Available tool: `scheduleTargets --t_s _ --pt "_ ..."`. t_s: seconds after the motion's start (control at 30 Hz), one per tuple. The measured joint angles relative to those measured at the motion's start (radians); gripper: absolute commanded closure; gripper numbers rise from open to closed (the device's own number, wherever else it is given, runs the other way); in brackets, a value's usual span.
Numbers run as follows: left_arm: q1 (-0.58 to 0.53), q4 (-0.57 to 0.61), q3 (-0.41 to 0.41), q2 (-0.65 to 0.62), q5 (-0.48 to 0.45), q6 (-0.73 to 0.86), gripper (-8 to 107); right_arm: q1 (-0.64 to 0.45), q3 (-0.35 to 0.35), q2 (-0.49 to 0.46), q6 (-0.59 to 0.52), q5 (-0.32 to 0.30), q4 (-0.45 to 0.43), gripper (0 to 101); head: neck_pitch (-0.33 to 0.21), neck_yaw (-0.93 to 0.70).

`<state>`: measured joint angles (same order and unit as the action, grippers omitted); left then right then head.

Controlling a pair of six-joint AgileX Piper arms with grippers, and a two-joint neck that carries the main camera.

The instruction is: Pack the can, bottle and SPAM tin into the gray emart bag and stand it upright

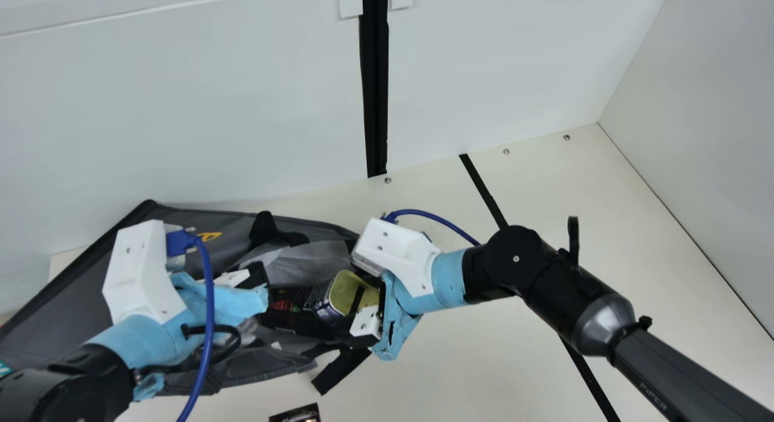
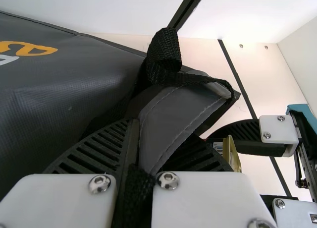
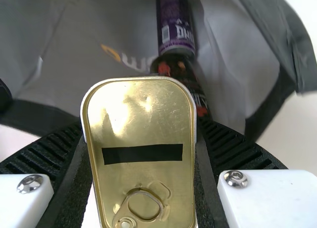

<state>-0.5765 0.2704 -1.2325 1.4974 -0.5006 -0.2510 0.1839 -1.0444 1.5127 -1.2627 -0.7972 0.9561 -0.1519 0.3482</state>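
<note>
SPAM tin (image 3: 124,114) sits gripped by the right gripper (image 1: 347,298), whose ribbed fingers stand the tin's width apart, one against each side. Its gold lid, with a ring pull and a dark stripe, faces the right wrist camera, and its other end points into the bag (image 1: 187,219) at the mouth. The left gripper (image 1: 257,275) has its fingers closed on the mouth's edge, with black webbing between them near their base.

Within the bag, past the tin, lie a black container (image 3: 181,77) with red print and, deeper in, a purple one (image 3: 174,22), nearly end to end; I cannot tell which is the bottle. The bag lies on its side on the cream table (image 1: 514,361). One black handle (image 1: 263,228) loops up from the mouth, another (image 1: 341,369) trails onto the table. Near that one, at the main view's bottom edge, is part of a dark box (image 1: 296,413).
</note>
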Motion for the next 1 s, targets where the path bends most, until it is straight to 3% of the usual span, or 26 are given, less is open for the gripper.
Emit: scheduleTargets --t_s 0.3,1.0 --pt "0.000 0.000 0.000 0.000 0.000 0.000 107 0.030 -0.015 0.038 -0.056 0.034 0.088 101 0.000 -0.002" --pt "0.000 0.000 0.000 0.000 0.000 0.000 107 0.126 -0.124 0.172 -0.048 0.113 0.161 101 0.000 -0.002"
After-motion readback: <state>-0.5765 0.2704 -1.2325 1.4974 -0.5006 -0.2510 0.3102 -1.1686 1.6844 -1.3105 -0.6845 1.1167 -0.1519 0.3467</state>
